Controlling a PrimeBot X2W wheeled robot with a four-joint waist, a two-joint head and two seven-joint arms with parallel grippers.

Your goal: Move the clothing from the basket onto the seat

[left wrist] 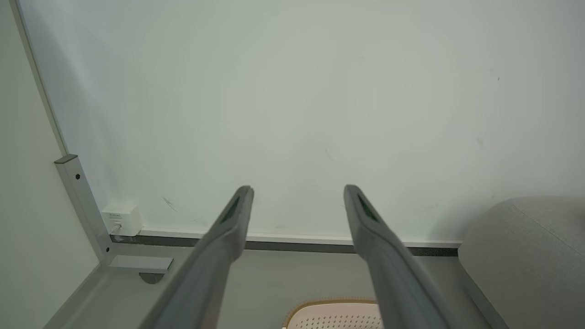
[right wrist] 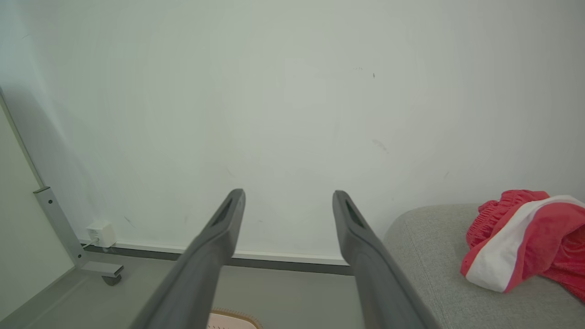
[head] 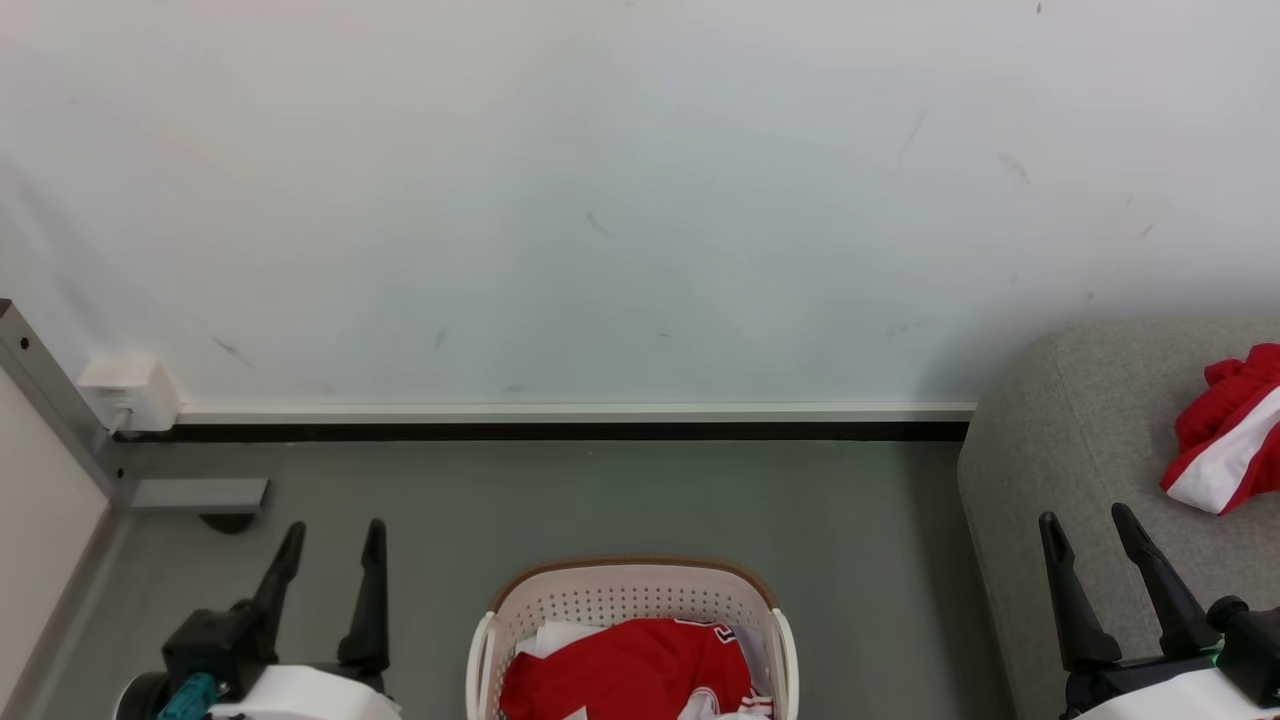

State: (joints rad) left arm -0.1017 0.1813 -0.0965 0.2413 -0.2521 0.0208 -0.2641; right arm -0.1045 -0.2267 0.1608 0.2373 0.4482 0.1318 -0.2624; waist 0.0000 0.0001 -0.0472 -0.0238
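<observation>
1. My left hand [head: 335, 524] is open and empty, fingers spread, over the floor to the left of the basket [head: 630, 572]. My right hand [head: 1084, 513] is just as open and empty, at the near left corner of the seat [head: 1050, 420].
2. The clothing [head: 630, 668] left to move lies crumpled in the basket, close to me and between my two hands. It is red with white trim and a bit of lettering at its far right edge, over something pale.
3. One red-and-white garment [head: 1225, 435] lies on the seat, off to the right (so I judge the job partly done).
4. I expect the fabric to be thin, light and limp, and probably a little slick. It will not break, but it will sag, trail and may catch on the basket's rim.
5. I would pinch a raised fold near the middle of the red heap and take a deep bite so it cannot slide out. I would leave the pale layer beneath alone and lift high enough for the hanging ends to clear the rim.
</observation>
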